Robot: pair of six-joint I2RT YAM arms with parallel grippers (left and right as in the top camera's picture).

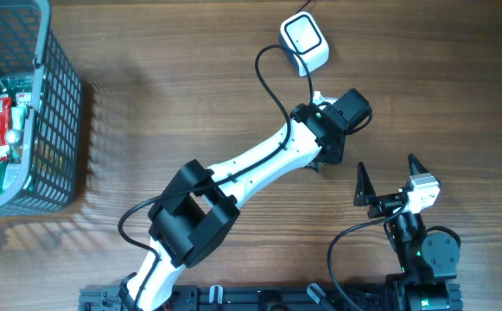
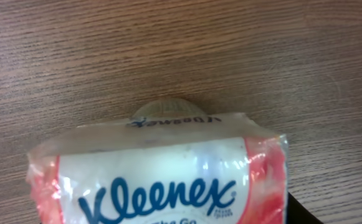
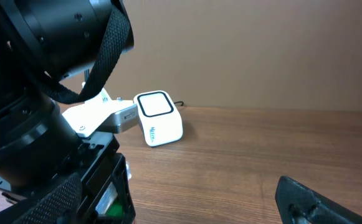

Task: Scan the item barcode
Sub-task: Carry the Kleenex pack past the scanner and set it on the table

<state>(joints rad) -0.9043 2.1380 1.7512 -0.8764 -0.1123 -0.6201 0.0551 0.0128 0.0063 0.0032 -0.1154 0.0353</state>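
Observation:
My left gripper (image 1: 320, 102) is shut on a Kleenex tissue pack (image 2: 162, 174), white with red ends and blue lettering. The pack fills the lower part of the left wrist view and hides the fingers. In the overhead view the left arm reaches to the back right, its gripper just in front of the white barcode scanner (image 1: 305, 41). The scanner (image 3: 159, 118) stands on the table with its window facing up and forward. No barcode shows on the pack's visible face. My right gripper (image 1: 387, 170) hangs open and empty near the front right, both fingers (image 3: 318, 202) in view.
A grey wire basket (image 1: 60, 112) with several packaged goods stands at the far left. The scanner's black cable (image 1: 268, 82) runs off behind it. A pale rounded shape (image 2: 162, 107) peeks over the pack's top edge.

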